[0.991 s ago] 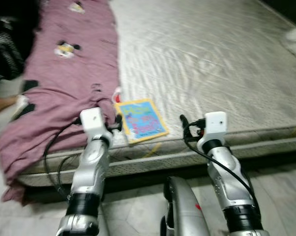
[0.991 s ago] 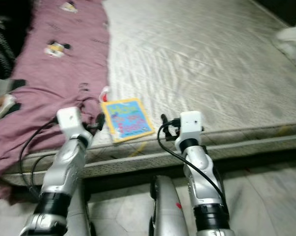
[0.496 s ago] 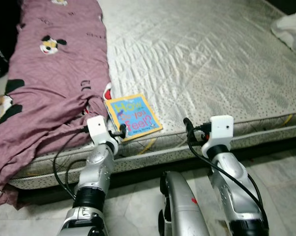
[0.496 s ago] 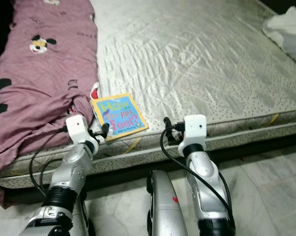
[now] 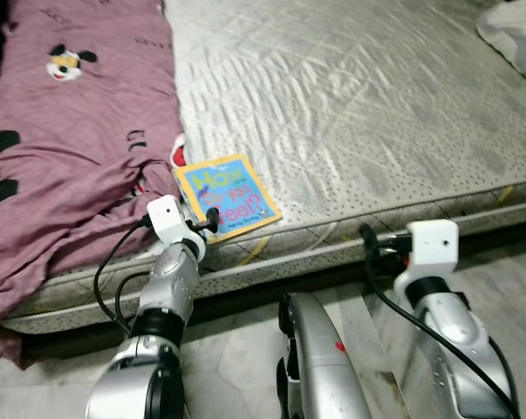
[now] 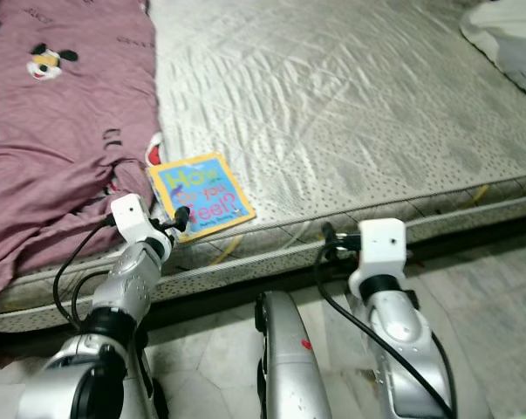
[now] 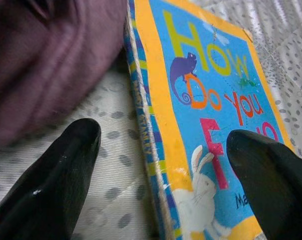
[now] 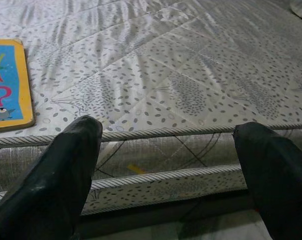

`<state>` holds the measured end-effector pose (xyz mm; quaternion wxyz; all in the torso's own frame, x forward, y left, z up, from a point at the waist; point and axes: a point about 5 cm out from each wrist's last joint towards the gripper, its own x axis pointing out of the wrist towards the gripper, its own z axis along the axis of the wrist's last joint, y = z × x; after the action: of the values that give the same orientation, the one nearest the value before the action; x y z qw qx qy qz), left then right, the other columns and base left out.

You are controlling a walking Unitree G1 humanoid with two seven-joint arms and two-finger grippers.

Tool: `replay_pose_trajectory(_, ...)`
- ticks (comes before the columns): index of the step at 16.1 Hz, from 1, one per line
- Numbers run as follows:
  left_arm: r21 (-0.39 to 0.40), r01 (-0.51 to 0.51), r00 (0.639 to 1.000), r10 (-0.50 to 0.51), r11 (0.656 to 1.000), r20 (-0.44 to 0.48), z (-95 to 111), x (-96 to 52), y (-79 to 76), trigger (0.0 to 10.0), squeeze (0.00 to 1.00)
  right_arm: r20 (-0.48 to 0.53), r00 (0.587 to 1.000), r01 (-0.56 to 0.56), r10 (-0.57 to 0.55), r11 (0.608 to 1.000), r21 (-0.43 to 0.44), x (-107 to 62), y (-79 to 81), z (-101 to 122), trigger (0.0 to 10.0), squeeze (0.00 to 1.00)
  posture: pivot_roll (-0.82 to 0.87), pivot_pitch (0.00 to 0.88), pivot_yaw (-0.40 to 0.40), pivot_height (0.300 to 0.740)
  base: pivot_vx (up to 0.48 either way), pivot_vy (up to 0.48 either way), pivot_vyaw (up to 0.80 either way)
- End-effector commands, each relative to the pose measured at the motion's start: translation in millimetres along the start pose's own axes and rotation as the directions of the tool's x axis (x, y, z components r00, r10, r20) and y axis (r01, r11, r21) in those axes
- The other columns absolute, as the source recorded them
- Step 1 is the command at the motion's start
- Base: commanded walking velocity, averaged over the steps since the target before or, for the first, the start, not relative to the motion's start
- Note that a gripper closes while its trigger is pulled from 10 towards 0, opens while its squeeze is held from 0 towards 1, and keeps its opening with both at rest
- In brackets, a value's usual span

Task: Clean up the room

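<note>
A picture book with a blue cover and yellow border lies flat on the mattress near its front edge, beside a purple blanket. My left gripper is at the book's near left corner. In the left wrist view the book lies between the open fingers, one over the mattress and one over the cover. My right gripper is open and holds nothing. It faces the mattress side, with the book off to one side.
The purple blanket with cartoon prints covers the mattress's left side and hangs over its edge. A white cloth lies at the far right. Pale tiled floor runs in front of the low mattress, where my own silver leg shows.
The camera has shifted. My left gripper has closed in on the book's corner. My right arm has moved to the right, in front of the mattress side.
</note>
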<state>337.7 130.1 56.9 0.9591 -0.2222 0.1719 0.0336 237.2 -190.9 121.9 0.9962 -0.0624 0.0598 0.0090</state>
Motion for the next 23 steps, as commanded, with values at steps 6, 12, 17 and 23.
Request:
replay_pose_trajectory(6,-0.061,0.094,0.992,-0.098,0.994,-0.073,-1.6,9.3,-8.9,10.0,0.00,-0.010,1.000,-0.012,0.012,1.000,-0.018,-13.2,-6.3,7.3,10.0,0.00,-0.24,0.205,-0.078,0.510,0.000,0.000,0.00)
replay_pose_trajectory(12,-0.126,0.187,0.975,-0.200,0.974,-0.097,-3.4,11.1,-15.9,0.0,0.00,-0.013,1.000,-0.007,0.006,0.999,-0.037,-13.1,-10.8,9.8,10.0,0.00,-0.25,0.183,-0.082,0.510,0.000,0.000,0.00)
replay_pose_trajectory(17,-0.134,0.222,0.967,-0.236,0.966,-0.094,-2.5,11.3,-16.5,0.0,0.00,-0.003,1.000,-0.006,0.006,0.999,-0.041,-4.4,-10.4,10.6,10.0,0.00,-0.24,0.154,-0.077,0.510,0.000,0.000,0.00)
replay_pose_trajectory(23,-0.140,0.227,0.969,-0.238,0.964,-0.066,7.5,13.1,-10.3,0.0,0.00,0.030,1.000,-0.008,0.009,0.999,-0.039,11.1,-6.8,13.3,10.0,0.00,-0.21,0.113,-0.070,0.510,0.000,0.000,0.00)
